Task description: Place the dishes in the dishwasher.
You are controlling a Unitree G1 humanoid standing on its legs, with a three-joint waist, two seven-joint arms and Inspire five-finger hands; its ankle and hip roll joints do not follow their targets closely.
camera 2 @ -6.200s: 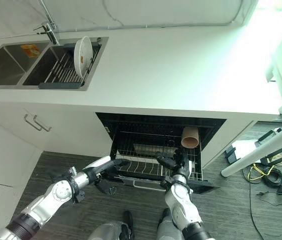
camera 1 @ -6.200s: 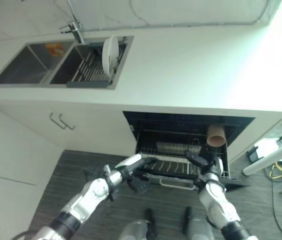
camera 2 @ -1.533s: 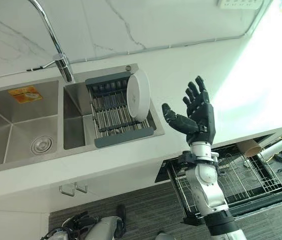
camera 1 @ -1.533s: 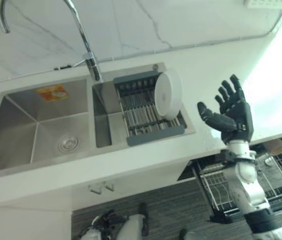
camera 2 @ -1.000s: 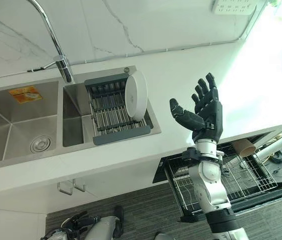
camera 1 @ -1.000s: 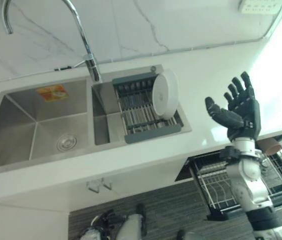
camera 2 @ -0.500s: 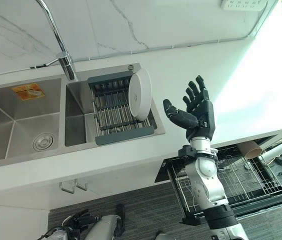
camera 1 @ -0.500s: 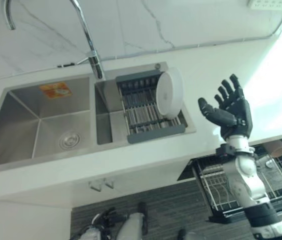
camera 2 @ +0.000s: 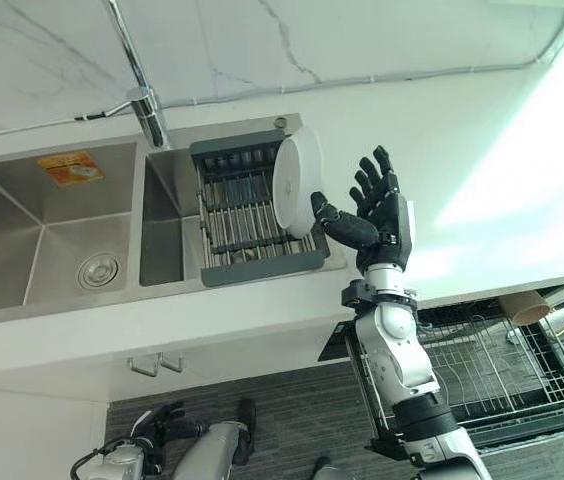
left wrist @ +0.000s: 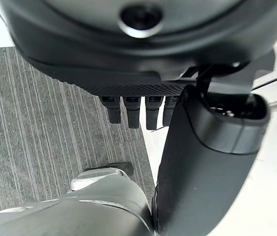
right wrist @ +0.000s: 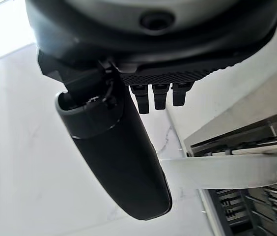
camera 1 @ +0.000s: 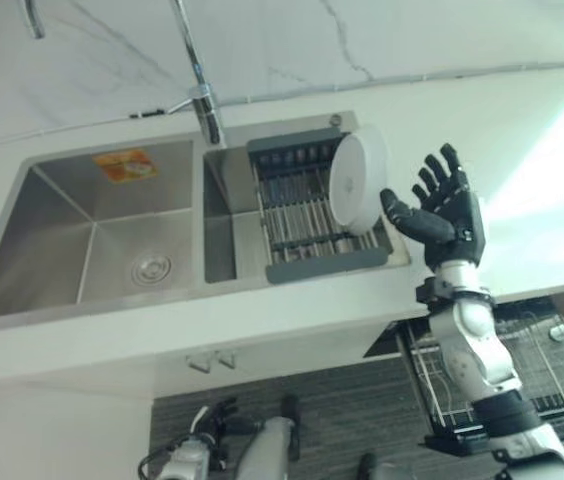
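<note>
- Right hand [camera 2: 387,222] is raised over the counter [camera 2: 482,150] with fingers [camera 2: 370,176] spread straight and thumb [camera 2: 337,225] stretched toward the white plate [camera 2: 297,182], gripping nothing; whether the thumb tip touches the rim I cannot tell
- The plate stands on edge at the right end of the grey drying rack [camera 2: 252,215] set in the right sink basin [camera 2: 167,215]
- Dishwasher rack [camera 2: 482,370] is pulled out below the counter, a tan cup [camera 2: 524,305] at its far side
- Left hand [left wrist: 143,110] hangs low over the floor, fingers relaxed, empty
</note>
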